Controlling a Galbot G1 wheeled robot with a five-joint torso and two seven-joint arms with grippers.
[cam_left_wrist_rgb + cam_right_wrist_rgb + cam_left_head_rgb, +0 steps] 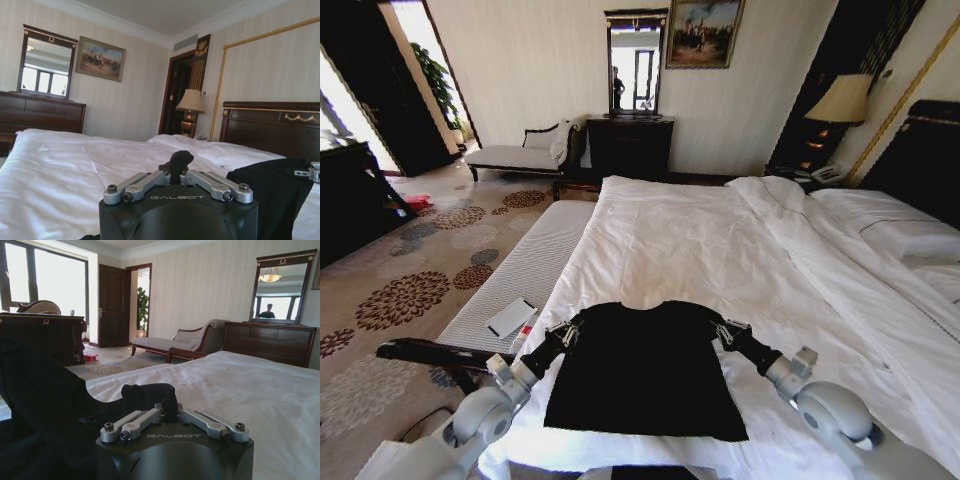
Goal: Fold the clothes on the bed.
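White bedding covers the bed (720,240), and a black T-shirt (645,375) is held with its upper part raised off the bed at the bed's near edge, at six o'clock in the head view. The shirt's left sleeve is pinched by the left gripper (563,333) at nine o'clock of the garment. The right sleeve is pinched by the right gripper (725,331) at three o'clock. Both jaws are clamped together on bunched black fabric.
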